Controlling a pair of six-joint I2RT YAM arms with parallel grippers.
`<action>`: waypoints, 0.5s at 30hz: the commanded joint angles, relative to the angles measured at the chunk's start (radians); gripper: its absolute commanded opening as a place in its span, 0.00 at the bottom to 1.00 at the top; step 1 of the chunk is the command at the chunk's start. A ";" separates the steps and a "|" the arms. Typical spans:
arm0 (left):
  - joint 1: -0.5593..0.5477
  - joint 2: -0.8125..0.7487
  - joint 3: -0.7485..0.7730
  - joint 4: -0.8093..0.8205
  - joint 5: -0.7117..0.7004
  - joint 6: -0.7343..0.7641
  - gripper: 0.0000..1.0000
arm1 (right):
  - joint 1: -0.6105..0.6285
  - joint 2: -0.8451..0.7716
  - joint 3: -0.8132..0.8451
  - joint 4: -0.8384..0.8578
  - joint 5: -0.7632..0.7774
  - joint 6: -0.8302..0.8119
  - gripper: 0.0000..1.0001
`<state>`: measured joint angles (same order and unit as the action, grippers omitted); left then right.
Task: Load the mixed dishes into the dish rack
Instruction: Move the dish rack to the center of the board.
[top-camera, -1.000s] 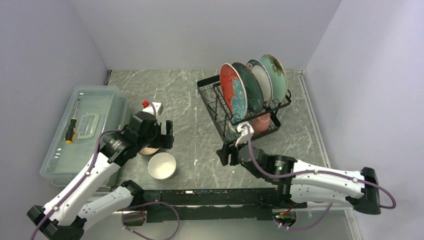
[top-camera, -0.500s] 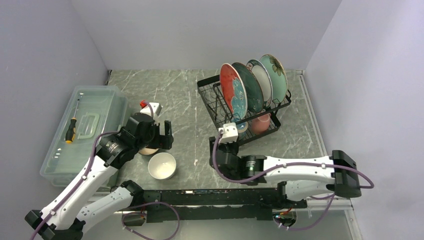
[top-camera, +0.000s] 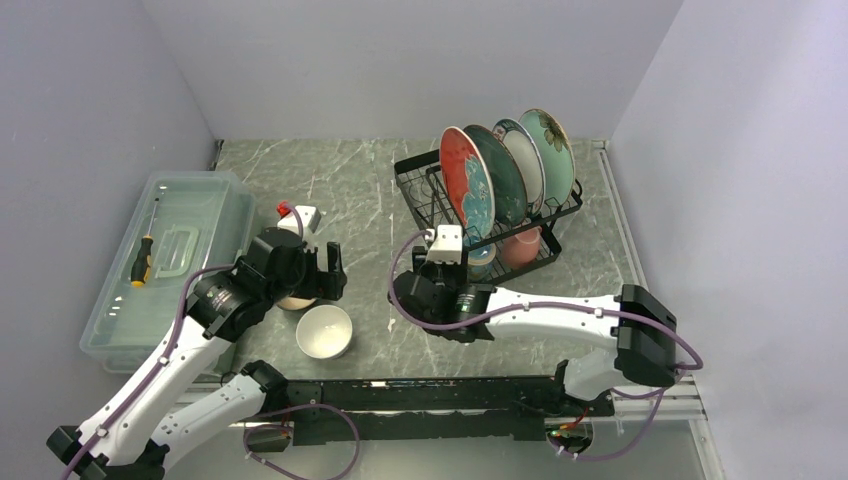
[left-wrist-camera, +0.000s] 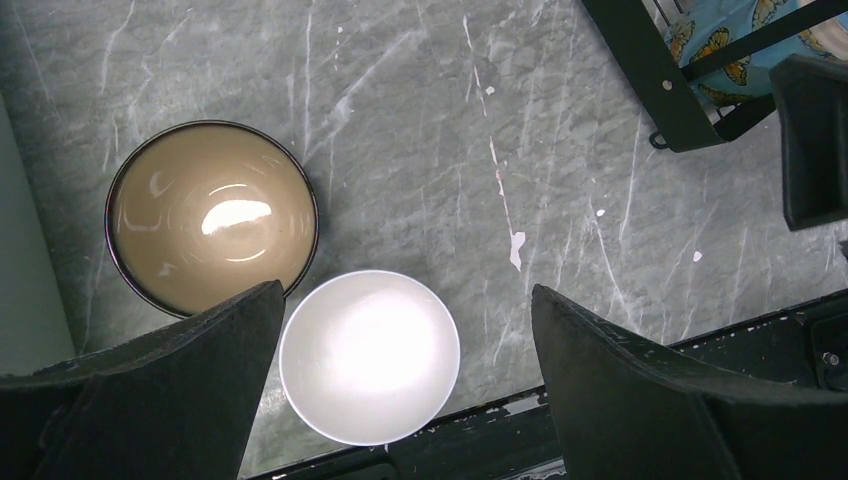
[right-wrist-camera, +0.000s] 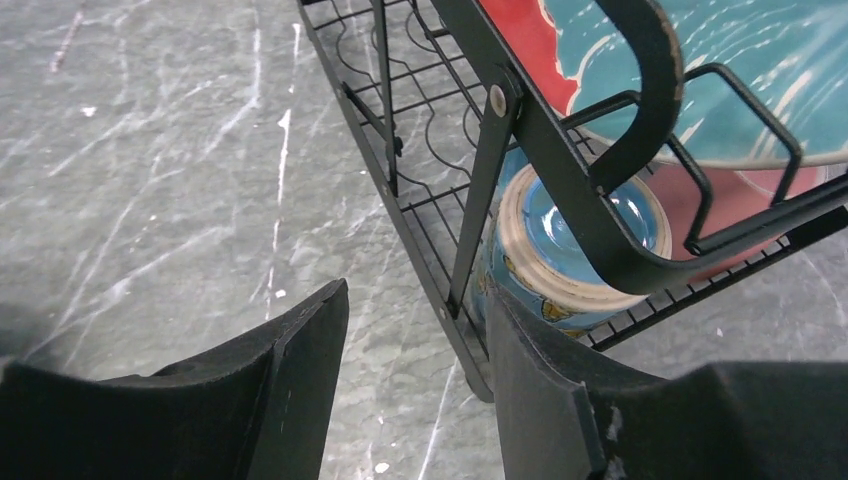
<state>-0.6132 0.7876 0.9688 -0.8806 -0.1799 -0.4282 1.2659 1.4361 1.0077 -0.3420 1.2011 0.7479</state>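
R end effector (right-wrist-camera: 415, 300) leftward, half-open, empty.

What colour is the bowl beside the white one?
The bowl is brown; left wrist view.

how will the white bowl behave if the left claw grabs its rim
The white bowl looks glossy, so its rim is probably slippery. It seems rigid, likely ceramic, so fragile if dropped. Sitting upright and wide, it should slide rather than tip when nudged.

clear plastic box (top-camera: 212, 212) with a screwdriver (top-camera: 141, 262), grey marble tabletop (top-camera: 340, 180)
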 joint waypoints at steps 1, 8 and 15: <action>-0.003 -0.011 -0.008 0.035 0.018 0.020 0.99 | -0.032 0.036 0.053 -0.041 0.028 0.061 0.55; -0.003 -0.015 -0.010 0.036 0.022 0.023 0.99 | -0.055 0.071 0.062 -0.003 0.036 0.020 0.54; -0.003 -0.011 -0.010 0.037 0.027 0.023 0.99 | -0.090 0.092 0.054 0.082 0.036 -0.063 0.51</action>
<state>-0.6132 0.7872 0.9684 -0.8803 -0.1699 -0.4263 1.1927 1.5211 1.0336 -0.3515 1.2053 0.7467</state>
